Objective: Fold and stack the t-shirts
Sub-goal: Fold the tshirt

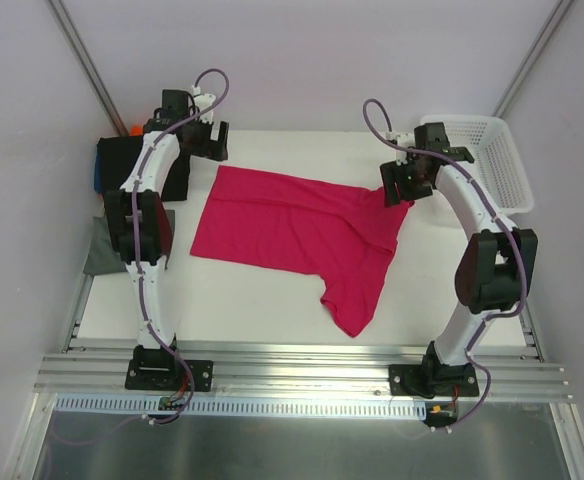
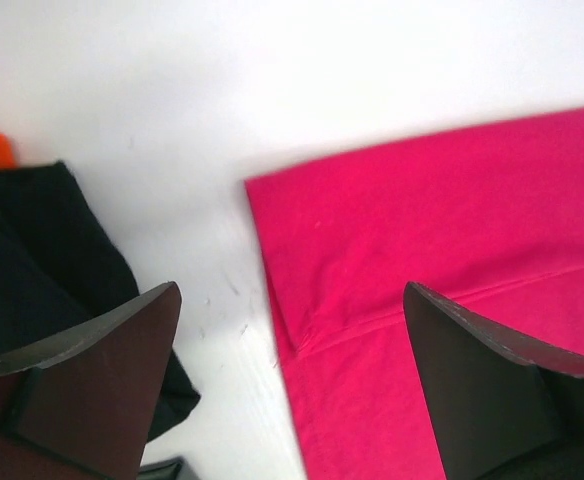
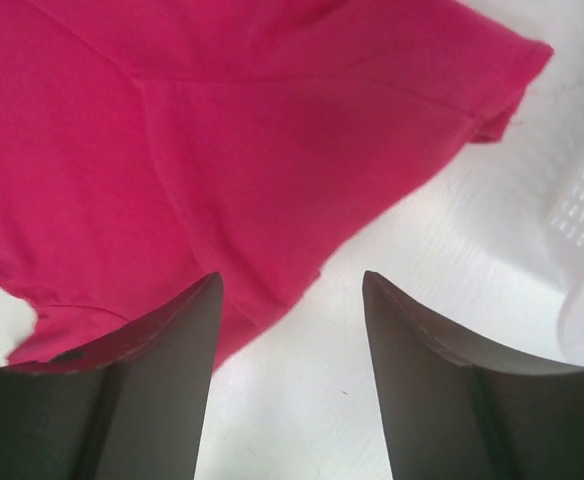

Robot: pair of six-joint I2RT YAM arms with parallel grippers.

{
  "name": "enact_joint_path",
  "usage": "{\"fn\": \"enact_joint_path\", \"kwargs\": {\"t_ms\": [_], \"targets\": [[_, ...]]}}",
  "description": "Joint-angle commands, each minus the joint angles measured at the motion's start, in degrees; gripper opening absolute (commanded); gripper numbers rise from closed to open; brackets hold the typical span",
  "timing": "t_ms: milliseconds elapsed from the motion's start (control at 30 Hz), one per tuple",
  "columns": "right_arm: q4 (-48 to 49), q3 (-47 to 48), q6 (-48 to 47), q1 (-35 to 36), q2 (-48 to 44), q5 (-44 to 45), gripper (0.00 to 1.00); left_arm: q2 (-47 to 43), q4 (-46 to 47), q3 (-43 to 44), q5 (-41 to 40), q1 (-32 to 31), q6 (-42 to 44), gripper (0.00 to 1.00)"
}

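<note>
Nearest, along the desk's [image 1: 252,300] front edge, both arm bases sit bolted to a metal rail [image 1: 302,362]. By the left edge lies a grey-green folded shirt [image 1: 100,250]. Towards the far left corner is a black folded shirt [image 1: 117,165], with a sliver of a blue shirt [image 1: 97,177] at its left side and a scrap of an orange shirt [image 1: 133,130] beyond it. The left claw [image 1: 210,135] hangs near the far edge, just right of that pile, its fingers [image 2: 102,360] spread wide and grasping nothing; between them its wrist view shows bare desk and one corner of the crimson cloth. The crimson-pink t-shirt [image 1: 292,225] lies spread flat across the middle of the desk, slanting from far left to near right, a narrow part reaching towards the front edge. The right claw [image 1: 397,185] hovers over the shirt's far right corner, parted and gripping nothing: its wrist view has one finger above the cloth's edge and the other above bare desk. At the far right corner stands a white mesh basket [image 1: 492,155].
</note>
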Motion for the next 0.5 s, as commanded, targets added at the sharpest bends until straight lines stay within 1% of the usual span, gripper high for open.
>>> {"fn": "enact_joint_path", "kwargs": {"t_ms": [0, 33, 100, 167, 200, 333, 467], "targets": [[0.3, 3.1, 2.3, 3.4, -1.8, -3.1, 0.60, -4.4, 0.2, 2.1, 7.6, -2.6, -5.7, 0.94], [0.2, 3.8, 2.3, 4.3, -0.8, -3.4, 0.56, -4.5, 0.2, 0.9, 9.1, -3.3, -5.8, 0.93], [0.1, 4.5, 2.7, 6.9, 0.6, -4.4, 0.56, -4.0, 0.0, -0.1, 10.8, -4.5, -6.5, 0.92], [-0.5, 6.4, 2.5, 9.1, 3.3, -5.2, 0.56, -3.4, -0.1, -1.0, 12.9, -5.7, -9.7, 0.90], [-0.6, 6.8, 2.5, 9.8, 4.1, -5.4, 0.55, -3.1, -0.2, -1.2, 14.1, -5.9, -12.6, 0.90], [-1.0, 8.7, 2.7, 11.4, 8.4, -6.1, 0.54, -2.7, -0.5, -3.0, 18.5, -6.3, -17.3, 0.86], [-0.5, 8.3, 4.0, 12.4, 10.3, -5.7, 0.56, -4.4, -1.4, -6.5, 16.0, -6.0, -17.4, 0.88]]}}
